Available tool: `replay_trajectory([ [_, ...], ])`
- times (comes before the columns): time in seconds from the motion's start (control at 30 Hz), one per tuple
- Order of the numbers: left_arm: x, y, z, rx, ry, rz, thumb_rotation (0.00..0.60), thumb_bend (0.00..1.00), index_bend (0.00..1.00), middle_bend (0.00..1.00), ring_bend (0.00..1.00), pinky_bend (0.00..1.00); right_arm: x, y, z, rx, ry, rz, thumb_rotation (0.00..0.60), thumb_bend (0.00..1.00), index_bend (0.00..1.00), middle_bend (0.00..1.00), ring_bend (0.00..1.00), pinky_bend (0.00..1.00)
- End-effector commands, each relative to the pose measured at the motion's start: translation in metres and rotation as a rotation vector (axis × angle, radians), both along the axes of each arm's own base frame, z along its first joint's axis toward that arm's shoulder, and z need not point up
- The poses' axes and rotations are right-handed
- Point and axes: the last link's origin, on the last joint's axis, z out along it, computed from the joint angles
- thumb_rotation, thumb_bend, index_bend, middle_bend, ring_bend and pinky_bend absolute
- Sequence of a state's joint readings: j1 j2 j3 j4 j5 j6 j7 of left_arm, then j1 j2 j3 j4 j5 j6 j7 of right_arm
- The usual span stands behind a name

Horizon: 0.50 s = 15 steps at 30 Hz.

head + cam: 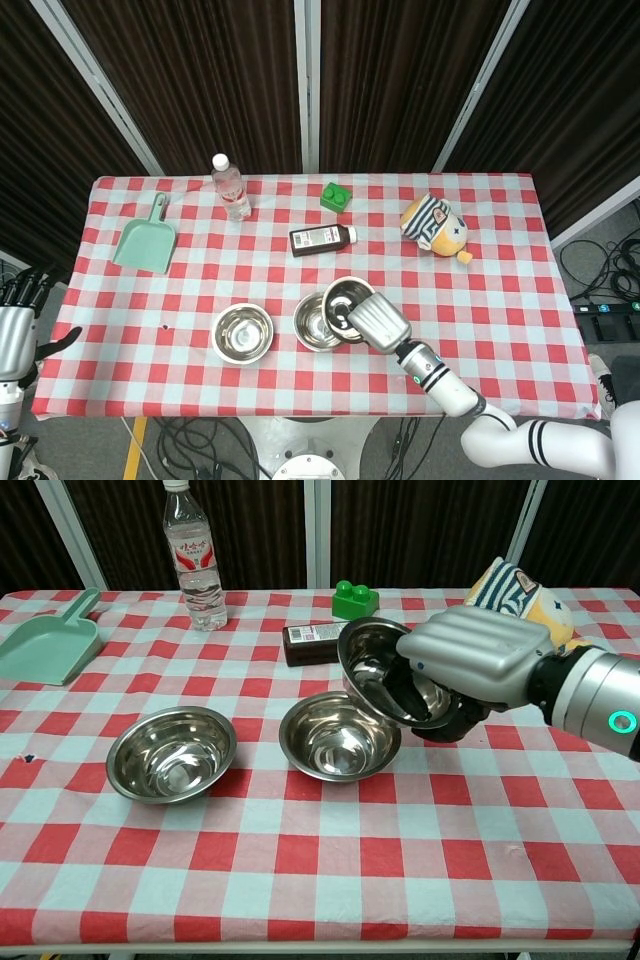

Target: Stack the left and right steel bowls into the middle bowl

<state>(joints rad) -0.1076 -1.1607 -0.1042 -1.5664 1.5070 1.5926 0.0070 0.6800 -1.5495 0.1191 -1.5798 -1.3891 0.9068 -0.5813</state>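
Three shiny steel bowls, lower centre: left bowl [171, 752] and middle bowl [339, 736] upright on cloth; right bowl [378, 670] tilted above middle's right rim.

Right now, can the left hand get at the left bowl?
Probably yes. The left hand hangs open off the table's left edge, holding nothing, and only bare checked cloth lies between it and the left bowl. The right hand is busy over the middle bowl.

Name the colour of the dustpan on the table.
Mint green; the dustpan shows best in the head view.
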Motion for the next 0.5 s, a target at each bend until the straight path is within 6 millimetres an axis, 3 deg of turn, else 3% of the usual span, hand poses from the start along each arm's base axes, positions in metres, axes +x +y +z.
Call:
replay_trajectory([
  [0.03, 0.001, 0.000, 0.001, 0.006, -0.006, -0.009, 0.600, 0.12, 0.27, 0.25, 0.18, 0.23, 0.007, -0.002, -0.010, 0.024, 0.004, 0.001, 0.600, 0.34, 0.68, 0.57, 0.76, 0.72],
  [0.27, -0.001, 0.000, 0.002, 0.009, -0.012, -0.011, 0.600, 0.12, 0.27, 0.25, 0.17, 0.23, 0.020, -0.005, -0.024, 0.048, 0.020, 0.023, 0.600, 0.33, 0.68, 0.57, 0.76, 0.72],
  [0.37, -0.001, 0.000, 0.003, 0.011, -0.015, -0.011, 0.600, 0.12, 0.27, 0.25, 0.17, 0.23, 0.020, -0.005, -0.029, 0.071, 0.048, 0.021, 0.600, 0.20, 0.61, 0.52, 0.76, 0.72],
  [0.4, -0.002, 0.000, 0.003, 0.012, -0.017, -0.009, 0.600, 0.12, 0.27, 0.25, 0.18, 0.23, 0.019, -0.006, -0.031, 0.087, 0.064, 0.016, 0.600, 0.11, 0.55, 0.47, 0.76, 0.72],
  [0.5, -0.003, 0.000, 0.004, 0.014, -0.019, -0.007, 0.600, 0.12, 0.27, 0.25, 0.17, 0.23, 0.018, -0.008, -0.034, 0.114, 0.091, 0.002, 0.600, 0.02, 0.42, 0.38, 0.76, 0.72],
])
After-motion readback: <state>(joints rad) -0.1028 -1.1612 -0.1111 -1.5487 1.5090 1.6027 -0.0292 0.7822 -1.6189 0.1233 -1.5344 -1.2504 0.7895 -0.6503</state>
